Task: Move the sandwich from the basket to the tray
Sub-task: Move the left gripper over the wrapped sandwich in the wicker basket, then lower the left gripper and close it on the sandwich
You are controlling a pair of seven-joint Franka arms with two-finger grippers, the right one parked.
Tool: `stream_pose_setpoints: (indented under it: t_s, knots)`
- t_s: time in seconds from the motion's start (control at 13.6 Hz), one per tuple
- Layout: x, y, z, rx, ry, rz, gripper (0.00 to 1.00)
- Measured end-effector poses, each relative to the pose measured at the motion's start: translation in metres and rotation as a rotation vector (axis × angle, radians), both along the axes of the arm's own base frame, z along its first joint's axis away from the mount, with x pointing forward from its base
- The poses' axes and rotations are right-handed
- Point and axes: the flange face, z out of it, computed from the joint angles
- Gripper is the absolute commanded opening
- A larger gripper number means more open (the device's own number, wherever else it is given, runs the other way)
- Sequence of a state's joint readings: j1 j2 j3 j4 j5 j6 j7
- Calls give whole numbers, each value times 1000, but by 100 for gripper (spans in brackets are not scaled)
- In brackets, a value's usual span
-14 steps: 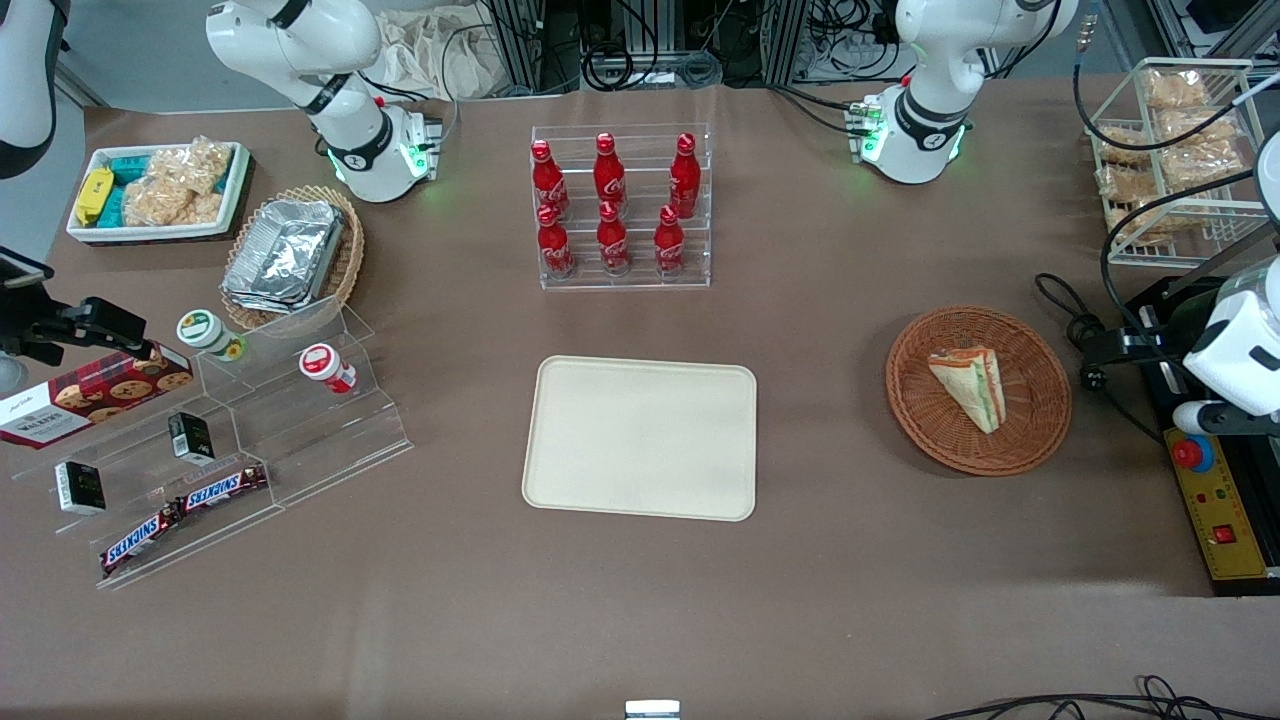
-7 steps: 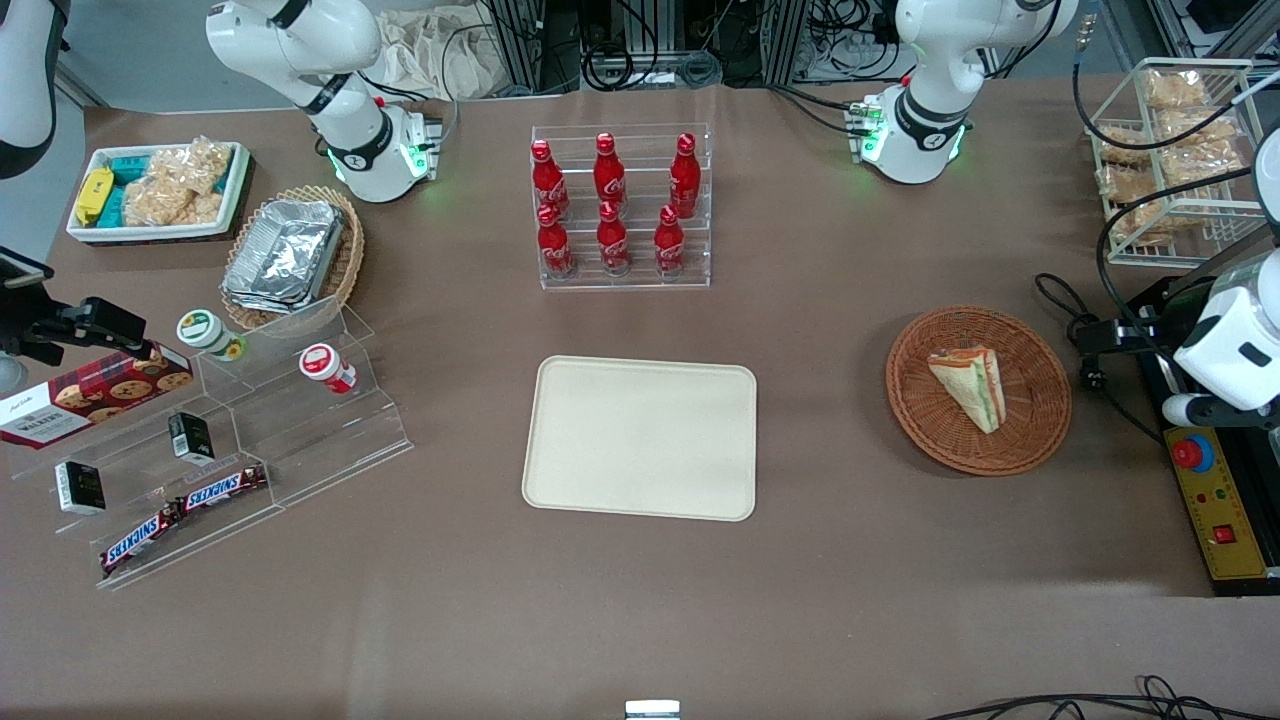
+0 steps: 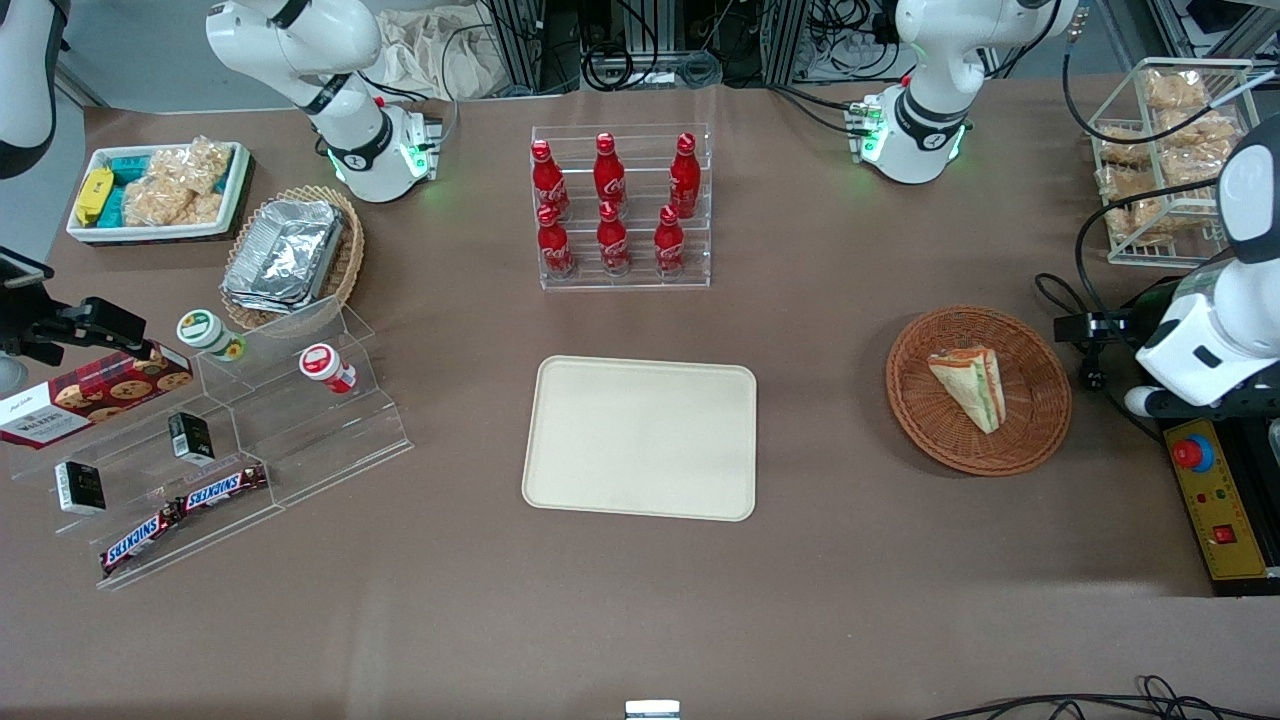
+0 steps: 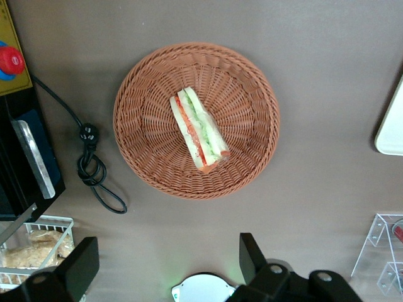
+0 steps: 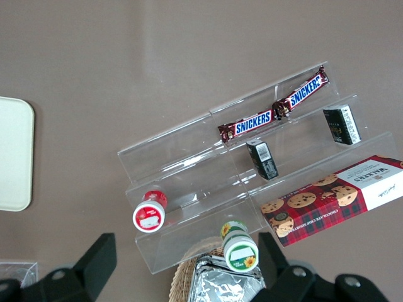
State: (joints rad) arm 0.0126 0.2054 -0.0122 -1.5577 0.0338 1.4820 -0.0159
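From the front, your sandwich (image 3: pixel 969 387) lies in the round reddish-brown wicker basket (image 3: pixel 978 389) toward the working arm's end of the bench (image 3: pixel 820 590), its green and red filling edge facing that end. The cream tray (image 3: pixel 640 437) sits flat mid-bench, well apart from the basket, with the acrylic rack of red cola bottles (image 3: pixel 620 208) farther from the camera than it. The working arm's white wrist hangs past the basket's outer edge, above the control box with the red button (image 3: pixel 1192 453).

Through the left wrist camera, your pincer (image 4: pixel 167 270) hangs high over the bench beside the basket (image 4: pixel 141 126), fingers (image 4: pixel 80 267) spread wide and holding nothing. The sandwich (image 4: pixel 198 129) rests across the basket's middle. A black cable coil (image 4: pixel 94 170) lies just beside the basket.
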Motion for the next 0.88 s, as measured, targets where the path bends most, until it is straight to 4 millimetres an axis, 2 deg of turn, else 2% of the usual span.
stream_pose_setpoints:
  t_s: [0.15, 0.29, 0.59, 0.88]
  knots:
    - [-10, 13, -20, -1, -3, 36, 99]
    - [-21, 18, -53, 19, -36, 121, 99]
    - [-37, 12, -129, 76, -135, 394, 99]
    - [-38, 8, -185, 100, -221, 637, 99]
